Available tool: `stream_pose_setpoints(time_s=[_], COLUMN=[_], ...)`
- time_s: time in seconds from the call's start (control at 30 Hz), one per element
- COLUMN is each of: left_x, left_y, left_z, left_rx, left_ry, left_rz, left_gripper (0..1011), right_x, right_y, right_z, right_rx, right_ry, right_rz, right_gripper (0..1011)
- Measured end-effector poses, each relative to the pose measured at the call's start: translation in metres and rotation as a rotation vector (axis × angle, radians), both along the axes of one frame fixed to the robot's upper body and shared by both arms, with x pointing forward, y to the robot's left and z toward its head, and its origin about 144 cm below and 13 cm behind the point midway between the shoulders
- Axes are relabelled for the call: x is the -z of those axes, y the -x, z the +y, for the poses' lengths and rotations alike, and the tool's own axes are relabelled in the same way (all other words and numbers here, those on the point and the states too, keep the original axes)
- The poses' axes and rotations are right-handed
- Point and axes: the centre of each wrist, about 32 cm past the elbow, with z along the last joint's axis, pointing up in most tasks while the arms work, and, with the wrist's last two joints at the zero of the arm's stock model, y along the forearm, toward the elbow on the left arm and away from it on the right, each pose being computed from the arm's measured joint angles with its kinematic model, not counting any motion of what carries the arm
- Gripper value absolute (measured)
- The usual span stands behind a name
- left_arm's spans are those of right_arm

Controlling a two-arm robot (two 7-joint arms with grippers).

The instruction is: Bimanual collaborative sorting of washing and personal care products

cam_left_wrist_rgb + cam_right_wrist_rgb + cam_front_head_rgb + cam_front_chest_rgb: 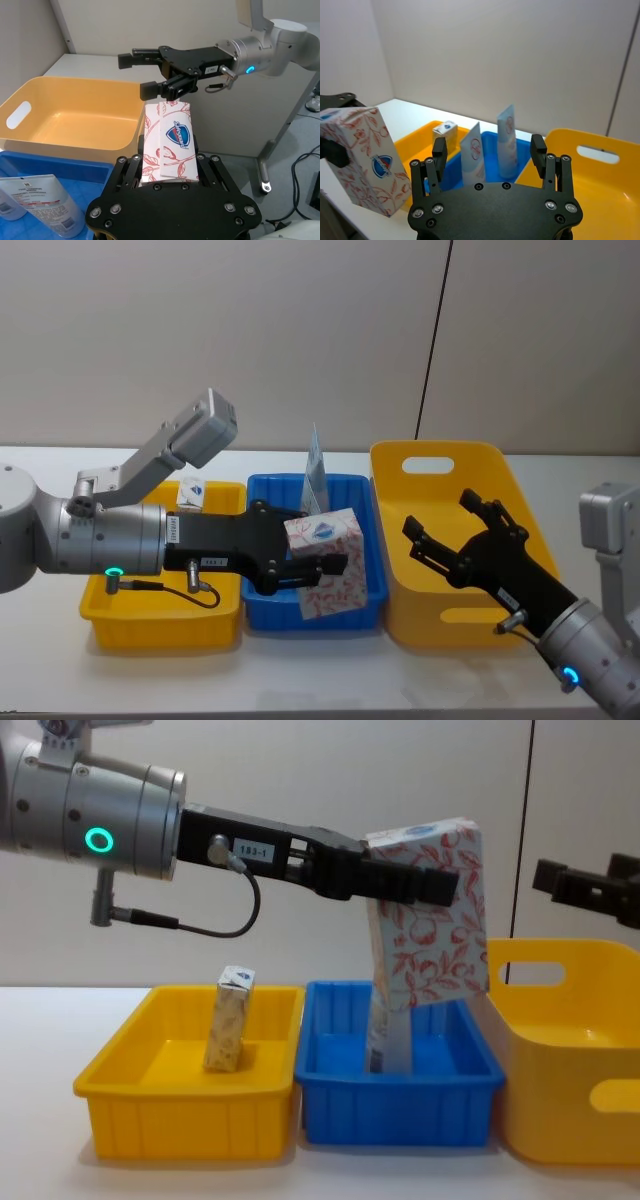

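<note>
Gripper on the left arm [318, 543] is clamping a white red-floral cardboard box [430, 930] above the blue plastic bin [400, 1105]; right gripper [440, 520] is hovering open.

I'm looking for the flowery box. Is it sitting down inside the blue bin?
No, the left claw holds the Safeguard box up in the air, above the blue bin.

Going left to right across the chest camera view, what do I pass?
Shallow yellow bin holding the cream carton → blue bin, with the floral box gripped above it by the left gripper → tall yellow bin, right gripper open above it.
</note>
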Motion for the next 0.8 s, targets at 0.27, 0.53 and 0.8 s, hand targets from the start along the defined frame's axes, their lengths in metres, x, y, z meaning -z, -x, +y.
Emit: stream_pose_setpoints(time_s=[0.27, 0.53, 0.8], left_x=[0.0, 0.0, 0.0], left_y=[0.0, 0.0, 0.0], left_z=[0.0, 0.0, 0.0], left_rx=[0.0, 0.0, 0.0], left_ry=[0.0, 0.0, 0.0], left_rz=[0.001, 0.001, 0.001], left_gripper=[386, 386, 386], right_x=[-0.009, -0.015, -0.022], right_y=[-0.027, -0.062, -0.091], right_z=[-0.018, -0.039, -0.059], right_rx=[-0.126, -0.198, -0.211], right_ry=[0.003, 0.026, 0.052], right_rz=[-0.041, -0.078, -0.11], right_gripper=[1003, 1003, 1003])
